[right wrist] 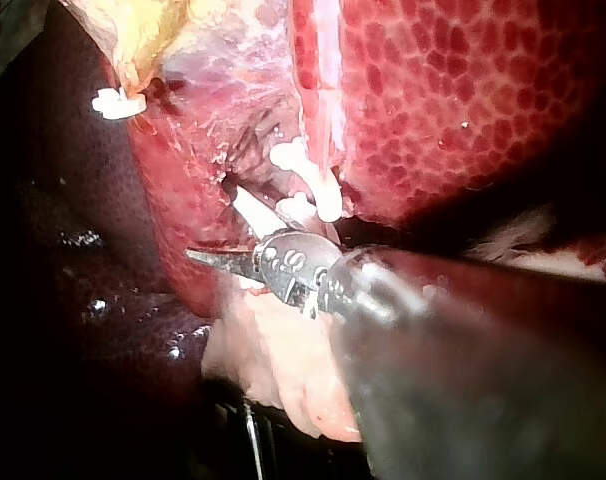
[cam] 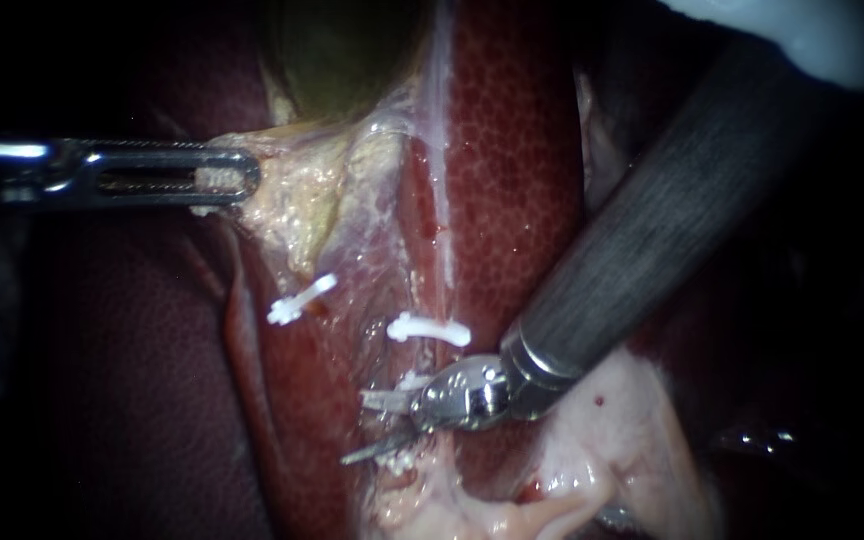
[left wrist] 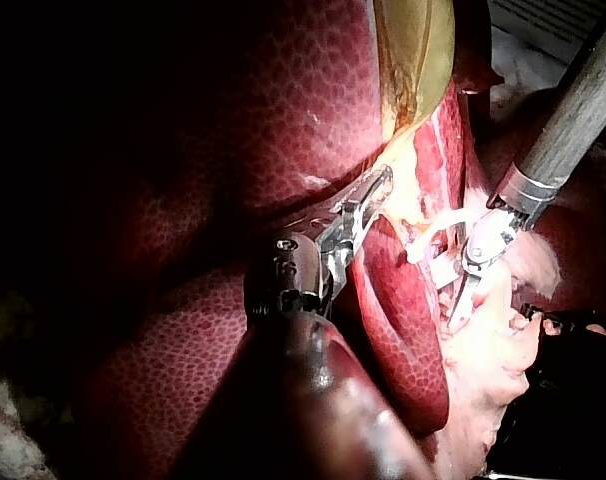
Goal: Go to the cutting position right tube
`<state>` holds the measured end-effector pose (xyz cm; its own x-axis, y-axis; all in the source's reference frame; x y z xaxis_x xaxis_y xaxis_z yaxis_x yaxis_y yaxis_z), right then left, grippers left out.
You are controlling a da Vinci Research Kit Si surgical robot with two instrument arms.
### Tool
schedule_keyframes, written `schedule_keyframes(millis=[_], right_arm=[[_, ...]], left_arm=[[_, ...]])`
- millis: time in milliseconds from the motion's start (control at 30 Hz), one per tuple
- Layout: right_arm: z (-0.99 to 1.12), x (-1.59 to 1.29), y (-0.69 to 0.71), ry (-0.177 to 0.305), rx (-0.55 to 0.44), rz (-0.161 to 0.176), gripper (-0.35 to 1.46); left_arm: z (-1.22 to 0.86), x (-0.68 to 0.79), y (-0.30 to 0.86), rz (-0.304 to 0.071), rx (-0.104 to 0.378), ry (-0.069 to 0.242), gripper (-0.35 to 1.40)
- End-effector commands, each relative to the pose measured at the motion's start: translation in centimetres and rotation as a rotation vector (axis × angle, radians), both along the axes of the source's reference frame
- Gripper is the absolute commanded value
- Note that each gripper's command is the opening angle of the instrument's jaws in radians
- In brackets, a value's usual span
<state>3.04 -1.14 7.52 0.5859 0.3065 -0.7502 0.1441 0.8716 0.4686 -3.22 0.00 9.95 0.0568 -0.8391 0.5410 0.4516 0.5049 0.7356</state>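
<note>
My right instrument (cam: 380, 427) comes in from the upper right on a dark shaft. Its two thin blades stand open low on the right tube (cam: 439, 250), a pale strand running down the liver (cam: 517, 170). One white clip (cam: 430, 330) crosses that tube above the blades, and another white clip (cam: 413, 381) sits at the upper blade. A third clip (cam: 300, 300) lies on the left tube. My left instrument (cam: 224, 180) is shut on yellowish gallbladder tissue (cam: 297, 190) and holds it to the left. In the right wrist view the blades (right wrist: 228, 238) straddle tissue just below the clips (right wrist: 305, 180).
The greenish gallbladder body (cam: 342, 50) lies at the top. Pale pink fatty tissue (cam: 632, 430) sits under the right shaft. Dark liver (cam: 132, 380) fills the left. A white bit (cam: 397, 462) lies by the lower blade.
</note>
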Motion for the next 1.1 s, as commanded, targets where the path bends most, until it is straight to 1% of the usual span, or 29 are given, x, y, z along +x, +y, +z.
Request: schedule_keyframes(millis=[33,233,367,633,800,933,1033,1100], right_arm=[[0.0,0.0,0.0,0.001,0.0,-0.002,1.43],[-0.01,-0.07,-0.01,-0.001,0.01,0.001,1.43],[-0.05,-0.12,0.02,0.0,0.013,-0.001,1.43],[-0.23,-0.39,0.11,-0.003,0.044,-0.002,1.43],[-0.39,-0.63,0.23,-0.025,0.079,0.033,1.43],[-0.55,-0.85,0.35,-0.057,0.167,0.071,1.38],[-0.63,-0.98,0.41,-0.077,0.221,0.093,1.35],[-0.65,-1.05,0.44,-0.085,0.242,0.101,1.31]], left_arm=[[0.0,0.0,0.0,0.0,0.0,0.0,-0.35],[0.0,0.0,0.0,0.0,0.0,0.0,-0.35],[0.01,0.0,0.0,0.0,0.0,0.0,-0.35],[0.01,0.01,-0.01,-0.002,0.005,-0.002,-0.35],[0.0,0.01,-0.01,-0.002,0.005,-0.002,-0.35],[0.0,0.01,-0.01,-0.002,0.005,-0.002,-0.35],[0.0,0.01,-0.01,-0.002,0.005,-0.002,-0.35],[0.0,0.01,-0.01,-0.002,0.005,-0.002,-0.35]])
